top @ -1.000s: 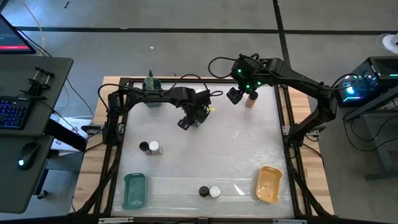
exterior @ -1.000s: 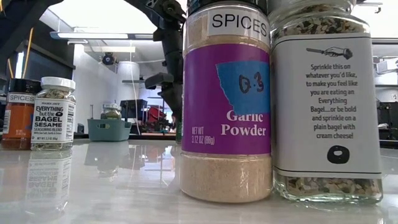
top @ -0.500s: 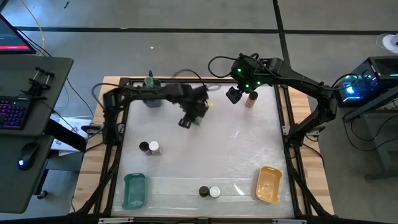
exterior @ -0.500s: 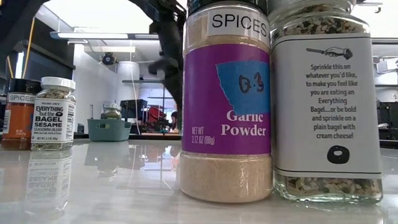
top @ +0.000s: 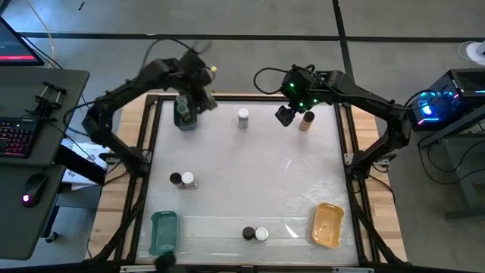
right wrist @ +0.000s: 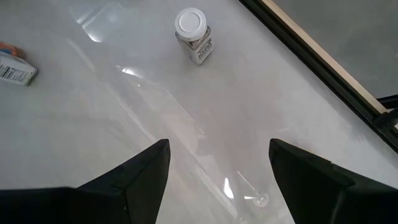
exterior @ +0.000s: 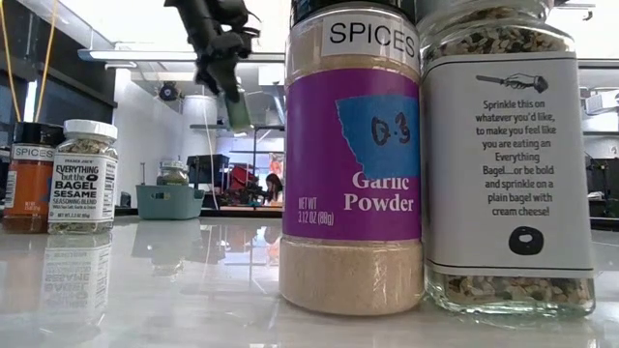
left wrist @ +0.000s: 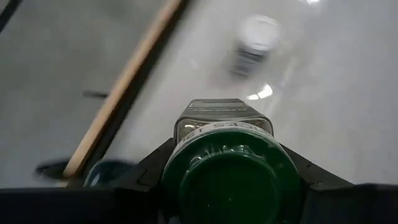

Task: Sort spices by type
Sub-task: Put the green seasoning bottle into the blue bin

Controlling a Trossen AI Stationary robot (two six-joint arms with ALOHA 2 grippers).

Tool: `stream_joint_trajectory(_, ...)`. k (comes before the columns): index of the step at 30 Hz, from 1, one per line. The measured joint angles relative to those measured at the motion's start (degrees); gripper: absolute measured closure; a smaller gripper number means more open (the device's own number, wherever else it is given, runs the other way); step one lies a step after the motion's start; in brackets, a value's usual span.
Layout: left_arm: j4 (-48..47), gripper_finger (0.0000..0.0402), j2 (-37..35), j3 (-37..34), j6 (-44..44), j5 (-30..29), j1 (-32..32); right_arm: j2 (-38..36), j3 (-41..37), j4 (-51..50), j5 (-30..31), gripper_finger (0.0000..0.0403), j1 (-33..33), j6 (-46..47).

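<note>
- I am carrying a green-lidded spice jar clamped in the left claw, up above the counter's far left corner, just beside the teal cup there.
- A moment back that claw was working mid-counter; now it is swinging away to the far left, and a white-lidded jar is standing uncovered on the far middle of the counter.
- I am reading this as a pick done: the green one is lifted and travelling toward its group, not yet set down.
- The right claw is waiting with its fingers apart near the far right, just beside a brown-lidded jar, gripping nothing.
- Pairs are already standing together: black and white lids at the left, another pair at the near edge.
- The jars are small clear cylinders with smooth plastic lids and paper labels; the counter is glossy white and mirroring them.
- The teal tray and orange tray are shallow rounded rectangles, sitting empty.
</note>
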Motion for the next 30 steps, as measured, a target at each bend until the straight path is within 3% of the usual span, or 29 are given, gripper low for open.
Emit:
stream_joint_trajectory(4,-0.67,0.0238,-2.03,-3.92,-4.96,-4.49,1.54,0.0,0.0,0.47,0.02,0.0132,0.0,-0.09)
stream_joint_trajectory(10,7.22,0.0238,-11.56,-23.81,-18.18,-4.69,0.22,0.0,0.0,0.46,0.04,0.0132,0.0,-0.21)
stream_joint_trajectory(14,14.75,0.0238,-19.94,-31.44,-29.83,-9.05,-0.53,0.0,0.0,1.31,0.03,0.0132,0.0,-0.55)
stream_joint_trajectory(18,12.95,0.0238,-23.55,-34.75,-39.75,-16.25,-1.3,0.0,0.0,3.02,-0.01,0.0132,0.0,0.37)
stream_joint_trajectory(30,14.73,0.0238,-20.01,-37.55,-45.79,-15.23,-0.4,0.0,0.0,3.28,0.0,0.0132,0.0,0.32)
